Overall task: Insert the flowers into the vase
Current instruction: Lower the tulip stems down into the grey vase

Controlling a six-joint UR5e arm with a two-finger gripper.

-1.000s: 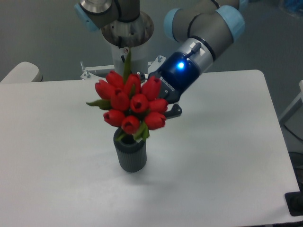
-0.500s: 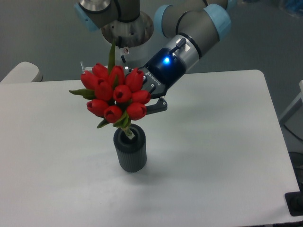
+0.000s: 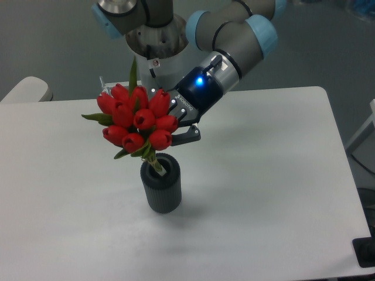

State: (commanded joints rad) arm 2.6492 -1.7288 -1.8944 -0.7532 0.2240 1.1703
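White table (image 3: 263,175), pale rounded object (image 3: 24,91) beside it.

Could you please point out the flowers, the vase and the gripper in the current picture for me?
flowers (image 3: 139,120), fixed camera view, on a red tulip head mid-bunch.
vase (image 3: 162,193), fixed camera view, on its ribbed side wall.
gripper (image 3: 179,130), fixed camera view, between its fingertips, behind the bunch.

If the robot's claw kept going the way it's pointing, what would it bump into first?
The gripper points nearly level to the left, behind the flowers it carries. Going straight on, it would probably pass over the white table left of the vase, though depth is hard to judge from one view.
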